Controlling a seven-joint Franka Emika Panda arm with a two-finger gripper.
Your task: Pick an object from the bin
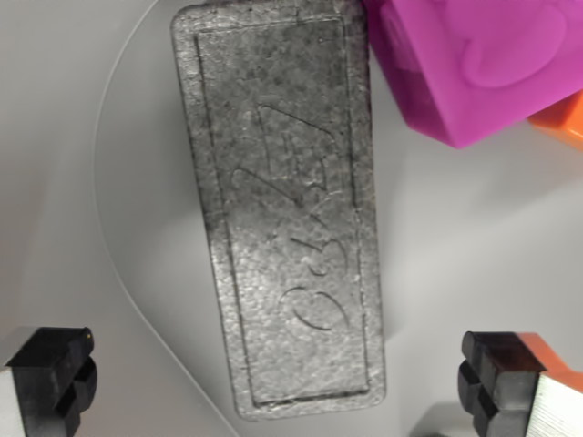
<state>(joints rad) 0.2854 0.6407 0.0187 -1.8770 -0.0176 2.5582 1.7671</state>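
A dark grey foam block [284, 200] with embossed lettering lies flat on the white bin floor [474, 237], running from the top centre down to the bottom centre of the wrist view. My gripper [282, 378] hovers over its lower end, open, with one black fingertip [56, 369] at the wrist view's left and the other fingertip [496, 373] at the right, both clear of the block. Nothing is held between them.
A magenta block [474, 64] with a raised heart shape sits at the top right, touching or nearly touching the foam block's upper corner. An orange object [565, 118] peeks in at the right edge. A curved bin wall line [105, 218] runs down the left.
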